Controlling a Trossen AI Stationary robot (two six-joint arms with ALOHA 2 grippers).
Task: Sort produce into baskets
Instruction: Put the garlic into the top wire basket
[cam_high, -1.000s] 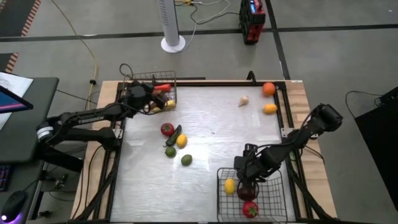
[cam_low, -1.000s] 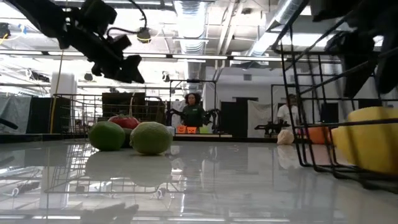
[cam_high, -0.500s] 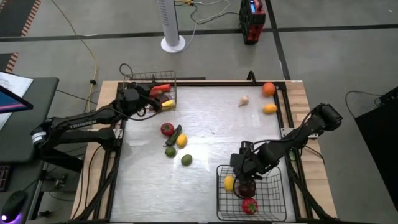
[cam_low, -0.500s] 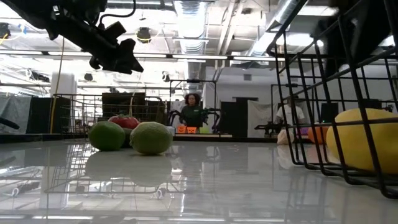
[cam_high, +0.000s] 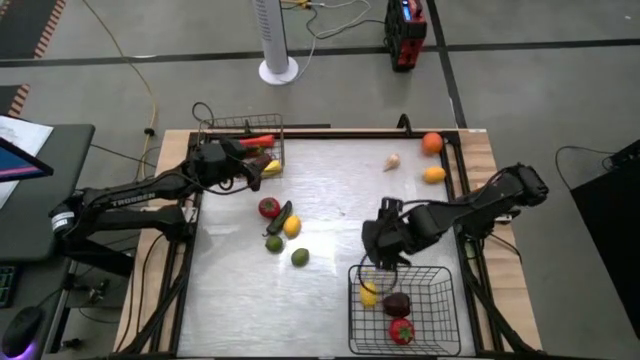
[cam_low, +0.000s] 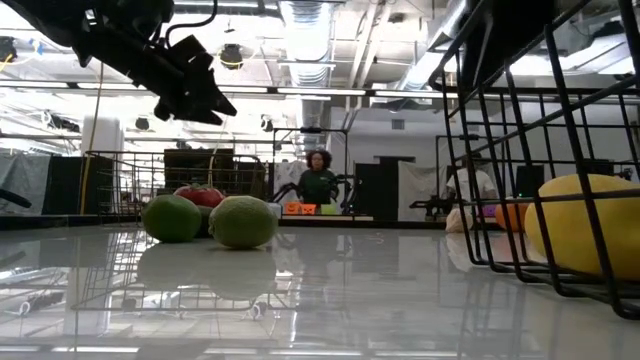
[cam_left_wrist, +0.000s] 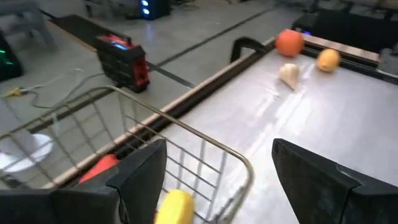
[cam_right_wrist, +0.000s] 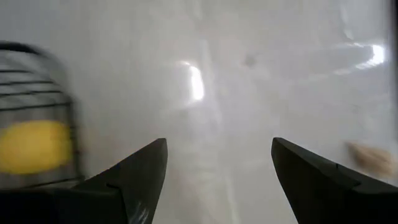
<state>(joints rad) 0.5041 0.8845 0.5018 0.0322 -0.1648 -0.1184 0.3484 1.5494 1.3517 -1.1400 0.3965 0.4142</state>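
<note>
My left gripper (cam_high: 240, 160) is open and empty over the grey wire basket (cam_high: 210, 135) at the far left. That basket holds a long red piece (cam_high: 260, 141) and a yellow piece (cam_left_wrist: 177, 205). My right gripper (cam_high: 373, 248) is open and empty just beyond the far rim of the black basket (cam_high: 352, 305), which holds a yellow (cam_high: 369, 294), a maroon (cam_high: 397, 303) and a red piece (cam_high: 402, 332). A red round piece (cam_high: 268, 207), a dark green long one (cam_high: 282, 215), a yellow one (cam_high: 292, 226) and two green ones (cam_high: 273, 243) (cam_high: 300, 257) lie on the table's middle left.
An orange piece (cam_high: 432, 143), a yellow-orange piece (cam_high: 433, 174) and a pale beige piece (cam_high: 391, 161) lie at the far right. The table has a raised frame (cam_high: 465, 200) along its edges. A person (cam_low: 318, 185) shows in the room behind.
My right gripper has risen out of the black basket and gone toward the table's far edge and a little left. It now stands outside the basket's far rim. The maroon piece has stayed in the basket.
</note>
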